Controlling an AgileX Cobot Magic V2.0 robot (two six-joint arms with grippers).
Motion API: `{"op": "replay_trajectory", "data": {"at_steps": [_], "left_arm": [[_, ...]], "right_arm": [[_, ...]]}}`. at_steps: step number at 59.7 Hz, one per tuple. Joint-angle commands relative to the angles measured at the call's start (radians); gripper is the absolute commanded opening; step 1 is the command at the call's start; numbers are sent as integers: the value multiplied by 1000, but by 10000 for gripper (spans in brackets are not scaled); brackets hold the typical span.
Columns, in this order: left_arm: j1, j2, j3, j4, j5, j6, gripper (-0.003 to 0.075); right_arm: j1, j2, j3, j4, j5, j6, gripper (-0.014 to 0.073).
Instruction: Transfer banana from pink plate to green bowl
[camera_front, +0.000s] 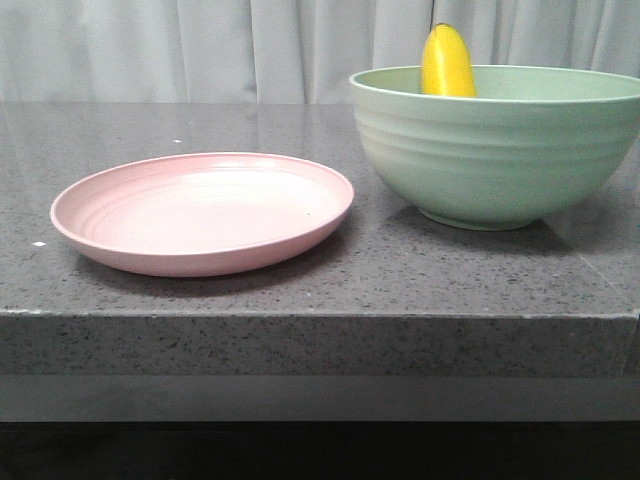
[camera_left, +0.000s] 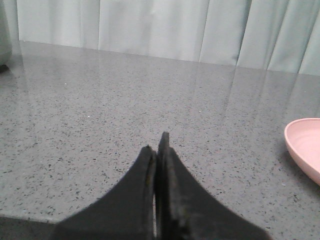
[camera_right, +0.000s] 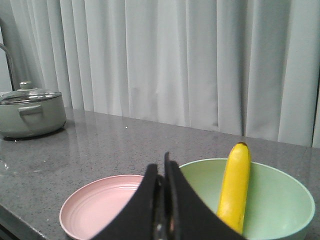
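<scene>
Bright yellow, plump and smooth: that's the banana (camera_front: 447, 62), standing nearly upright inside the green bowl (camera_front: 495, 150), with its upper end poking above the rim and a dark little tip at the very top. It leans against the bowl's inner wall, lower end down inside where the front view can't see it. The bowl is a deep mint-green thing with horizontal ridges on the outside and a small foot, sitting on the grey speckled stone worktop (camera_front: 300, 290). Just beside it, to the robot's left, is the pink plate (camera_front: 200, 212), shallow, matte, faint rings in it, nothing on it.

Right claw (camera_right: 162, 172) is pressed together, fingers flat against each other and pinching nothing. From its wrist camera the banana (camera_right: 235, 187) sits apart from the fingertips, clearly not touching them, with the bowl (camera_right: 280, 200) and plate (camera_right: 97, 207) both beyond the claw.

Left claw (camera_left: 157, 150) is also squeezed closed on nothing, hanging over bare worktop, with just an edge of the plate (camera_left: 305, 147) showing off to one side. Banana isn't visible from that camera.

A lidded grey pot (camera_right: 30, 112) sits further off by the curtain (camera_right: 200, 60).
</scene>
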Motion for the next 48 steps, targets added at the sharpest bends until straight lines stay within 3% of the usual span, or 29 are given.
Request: {"op": "replay_trajectory", "data": {"at_steps": [1, 16, 22, 28, 37, 44, 48], "left_arm": [[2, -22, 5, -10, -89, -2, -20], [2, -22, 5, -10, -89, -2, -20], [2, -22, 5, -10, -89, -2, -20], [2, -22, 5, -10, -89, -2, -20], [2, -20, 5, -10, -89, -2, -20], [2, -20, 5, -10, -89, -2, -20], [2, -20, 5, -10, -89, -2, -20]], "right_arm": [[-5, 11, -25, 27, -23, -11, -62], [-5, 11, -24, 17, -51, -11, -62], [-5, 11, -23, -134, -52, 54, -62], [-5, 11, -19, -404, -69, 334, -62], [-5, 11, 25, -877, -211, 898, -62], [-11, 11, 89, -1149, -326, 1131, -62], [-38, 11, 140, -1205, -374, 1173, -62]]}}
